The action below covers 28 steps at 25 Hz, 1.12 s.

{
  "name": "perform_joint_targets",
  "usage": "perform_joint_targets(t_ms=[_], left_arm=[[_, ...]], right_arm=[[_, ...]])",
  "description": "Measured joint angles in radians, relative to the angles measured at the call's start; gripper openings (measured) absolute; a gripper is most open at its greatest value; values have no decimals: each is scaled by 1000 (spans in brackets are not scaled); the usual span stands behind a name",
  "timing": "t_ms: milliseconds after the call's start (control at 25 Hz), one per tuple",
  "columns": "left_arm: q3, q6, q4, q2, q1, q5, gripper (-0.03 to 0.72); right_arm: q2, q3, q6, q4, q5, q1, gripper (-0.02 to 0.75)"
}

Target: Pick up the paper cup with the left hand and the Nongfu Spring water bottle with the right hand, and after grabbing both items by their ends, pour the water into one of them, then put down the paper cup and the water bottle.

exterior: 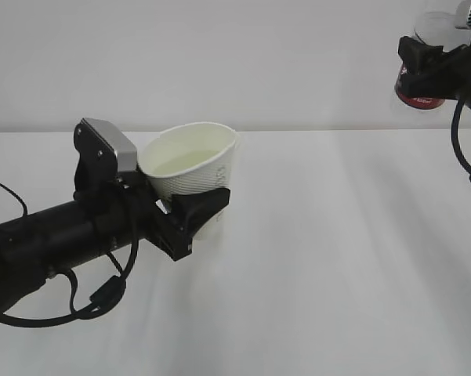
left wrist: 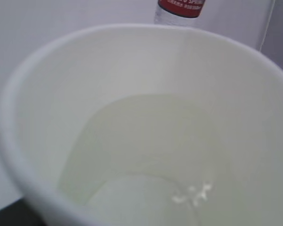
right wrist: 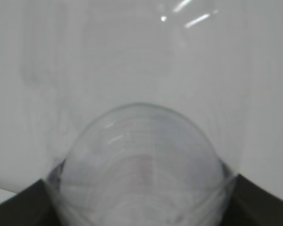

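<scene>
Exterior: left gripper (exterior: 190, 210) clamped on paper cup (exterior: 192, 163), tilted above table (exterior: 337, 258); right gripper (exterior: 435, 66) clamped on Nongfu Spring water bottle (exterior: 420, 92), top right.
Left wrist: water (left wrist: 146, 165) inside cup.
Right wrist: clear bottle wall between dark jaws.

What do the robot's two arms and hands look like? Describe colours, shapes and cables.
Left arm: a thick black tube with loose black cables and a silver-grey camera box on top. Its hand is black and angular. The right hand is also black, with a black cable hanging down.
</scene>
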Motion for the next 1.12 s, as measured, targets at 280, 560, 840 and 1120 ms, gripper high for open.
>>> perform_joint_targets(t_ms=[280, 560, 840, 1120], left_arm=[[0, 2, -5, 0, 107, 0, 480], [0, 2, -6, 0, 216, 0, 480], [0, 2, -10, 0, 288, 0, 480], [0, 2, -21, 0, 366, 0, 478]], right_arm=[[0, 0, 0, 4, 5, 0, 485], [8, 0, 0, 4, 12, 0, 485], [22, 0, 0, 4, 17, 0, 485], [63, 0, 0, 4, 15, 0, 485]])
